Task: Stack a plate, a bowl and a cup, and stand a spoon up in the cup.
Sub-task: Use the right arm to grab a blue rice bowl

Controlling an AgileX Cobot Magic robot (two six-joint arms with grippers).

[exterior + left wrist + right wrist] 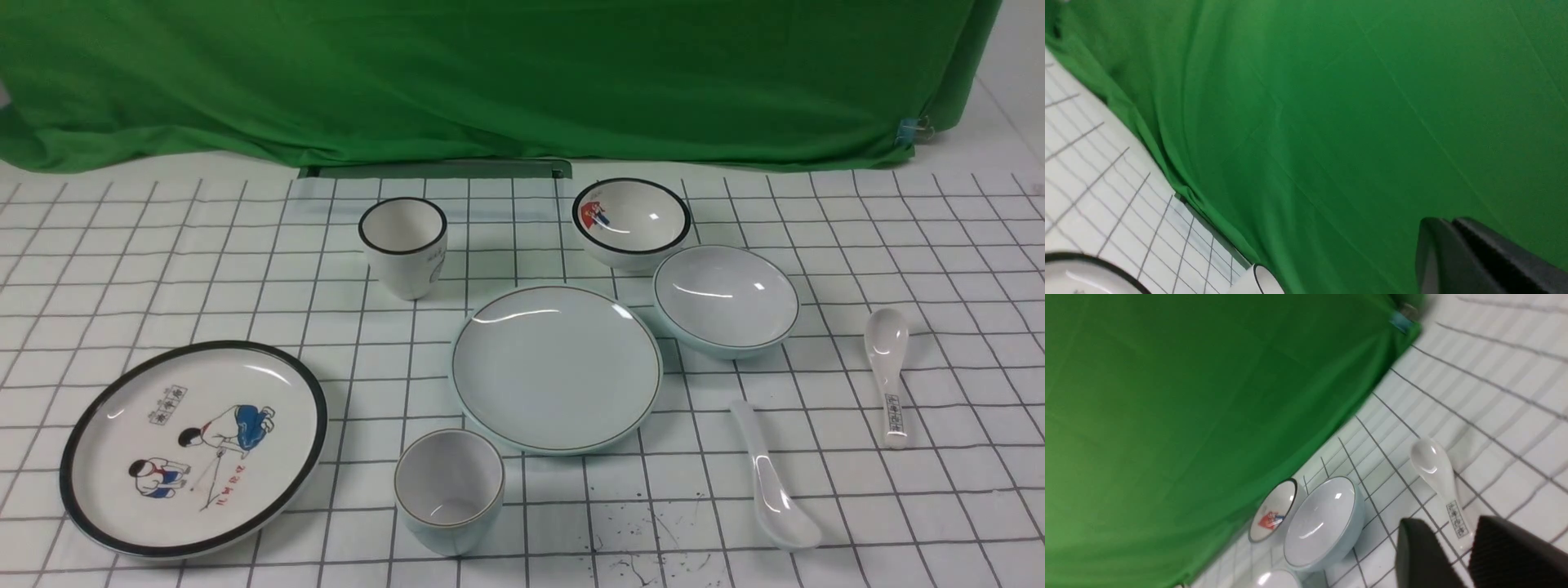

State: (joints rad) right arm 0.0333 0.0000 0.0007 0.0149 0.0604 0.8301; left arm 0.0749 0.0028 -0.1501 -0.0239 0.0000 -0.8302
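Your left gripper (1451,223) sits pinched together and empty, your right gripper (1450,527) parted on nothing, because stacking is not yet begun: the plate (555,367) lies flat at centre, a ready base, bowl (725,298) just beside it, cup (449,490) and spoon (771,482) nearer you.

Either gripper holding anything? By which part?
Nothing held: left gripper shut, empty; right gripper open, empty. The spoon lies free.
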